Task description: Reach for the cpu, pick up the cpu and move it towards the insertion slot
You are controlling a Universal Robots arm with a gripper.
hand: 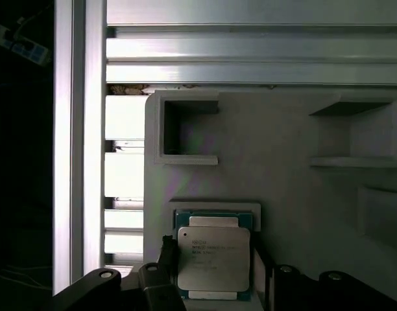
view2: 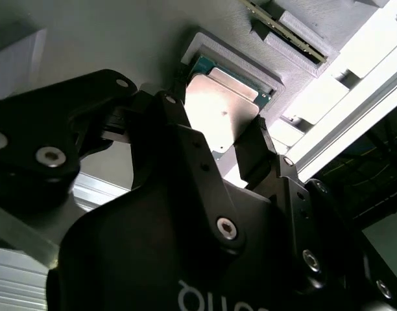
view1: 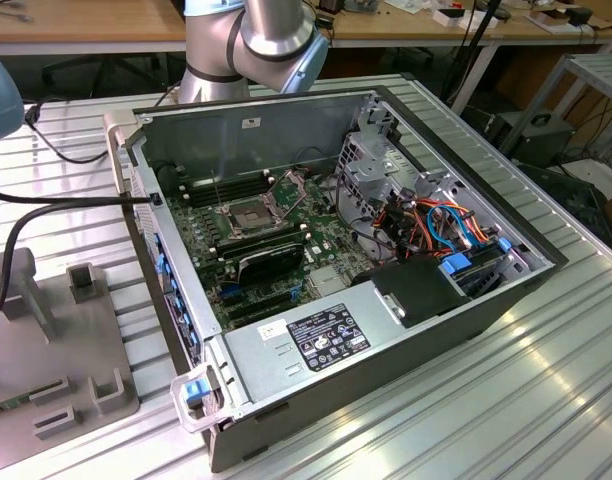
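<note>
**While cpu [hand: 213,259] sits in its nest [hand: 215,207], gripper [view2: 219,98] is on its edges**

Jaws about half open. Fingers [view2: 175,100] sit against two opposite edges of the cpu in both wrist views. No gap shows on either side, so I read it as gripped, not just straddled. Edge hold makes sense: lid and underside stay untouched, and the part stays square to the tool.

Cpu lies flat, lid up, down in the nest, not lifted. Nest is a shallow raised frame on the grey fixture [hand: 283,181], close around the green board. It looks meant to fix position and angle so the fingers land on the same edges each time. More pockets [hand: 185,129] sit on the same fixture beyond it.

Fixture lies on the slatted table [hand: 250,48].

Exterior view: fixture is low at the exterior view's left, just beside the open case [view1: 316,400], both on the table. Slot [view1: 248,213] is inside the case, toward the exterior view's left of centre, well apart from the fixture. Its plate [view1: 289,186] looks swung up with the centre bare, so I judge it ready to take the part. Arm [view1: 256,40] stands behind the case at the top of the frame.
</note>
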